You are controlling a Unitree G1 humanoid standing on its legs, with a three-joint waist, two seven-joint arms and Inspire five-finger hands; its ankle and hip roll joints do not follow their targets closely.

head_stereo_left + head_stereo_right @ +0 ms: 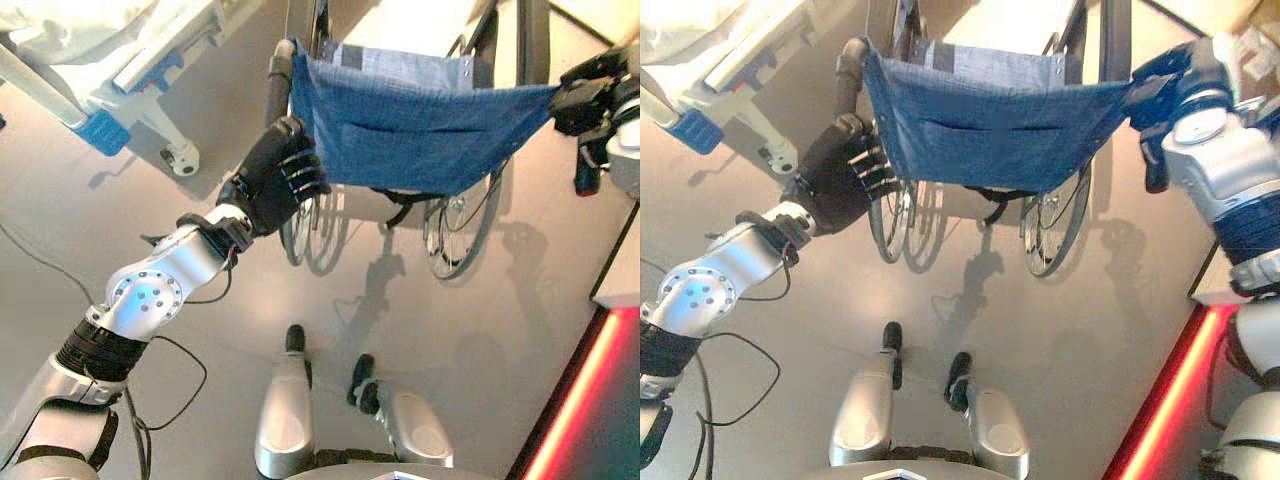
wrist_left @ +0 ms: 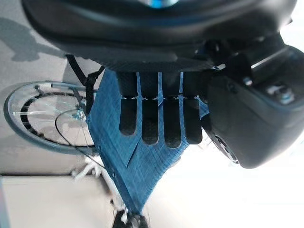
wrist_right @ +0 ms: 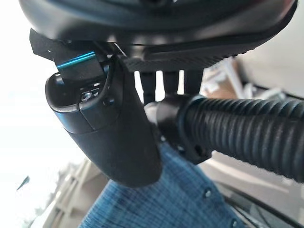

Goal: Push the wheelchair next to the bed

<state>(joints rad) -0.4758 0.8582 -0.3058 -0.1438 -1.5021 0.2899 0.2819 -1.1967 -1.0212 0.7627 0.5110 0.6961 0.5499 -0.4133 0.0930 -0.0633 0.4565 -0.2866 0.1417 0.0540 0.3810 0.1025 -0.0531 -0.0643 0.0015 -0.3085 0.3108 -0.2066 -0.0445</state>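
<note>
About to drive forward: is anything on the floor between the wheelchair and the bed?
Nothing visible. The wheelchair stands just right of the bed, with bare floor between them. The left hand is closed at the backrest edge; the right hand is at the right push handle.

No legible text, label, number or sign on any surface. Wheelchair [image 1: 420, 120] back cloth is plain. Bed [image 1: 120, 60] frame carries no readable marking.

The wheelchair [image 1: 420, 130] had a backrest of woven blue cloth [image 1: 990, 125], matt, with stitched seams and metal rivets. Its push handle [image 3: 242, 135] was ribbed black rubber. The wheels [image 2: 47, 116] showed thin shiny metal spokes. The bed [image 1: 130, 60] looked like smooth white plastic. The floor [image 1: 420, 330] was smooth, faintly glossy.
</note>
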